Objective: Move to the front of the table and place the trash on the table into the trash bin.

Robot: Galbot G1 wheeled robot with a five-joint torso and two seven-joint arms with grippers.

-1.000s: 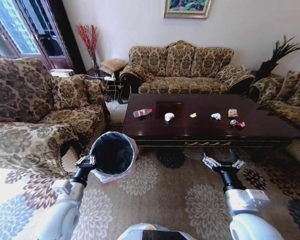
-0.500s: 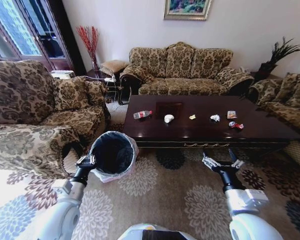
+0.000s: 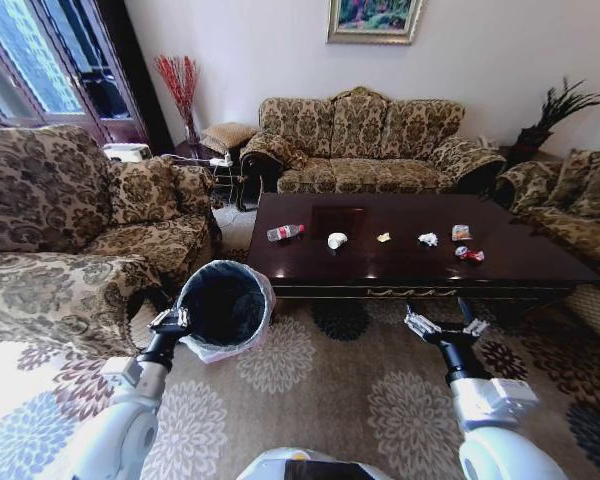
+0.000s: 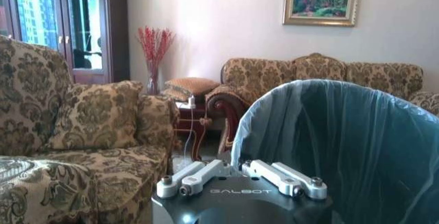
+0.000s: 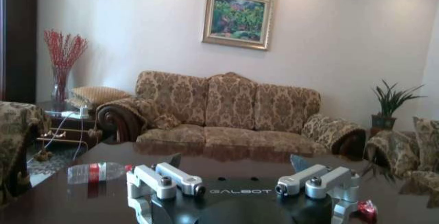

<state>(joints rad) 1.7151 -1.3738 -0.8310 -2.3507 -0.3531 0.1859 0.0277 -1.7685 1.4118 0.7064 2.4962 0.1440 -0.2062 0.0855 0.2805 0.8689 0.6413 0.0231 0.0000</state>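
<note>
left claw (image 3: 170,322) clamped on trash bin (image 3: 223,308) rim, bin beside worktop's left end | worktop (image 3: 400,262) carries all trash: bottle (image 3: 285,232), paper bits (image 3: 337,240), wrappers (image 3: 470,254); nothing binned | right claw (image 3: 444,327) open, empty, before worktop | bin interior dark, contents unclear

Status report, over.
Right gripper open, short of the table. Left gripper shut on trash bin rim. Trash untouched on tabletop. Nothing blocking.

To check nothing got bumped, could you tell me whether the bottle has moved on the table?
No. The bottle keeps its spot beside the crumpled paper on the table; only the camera shifted.
</note>
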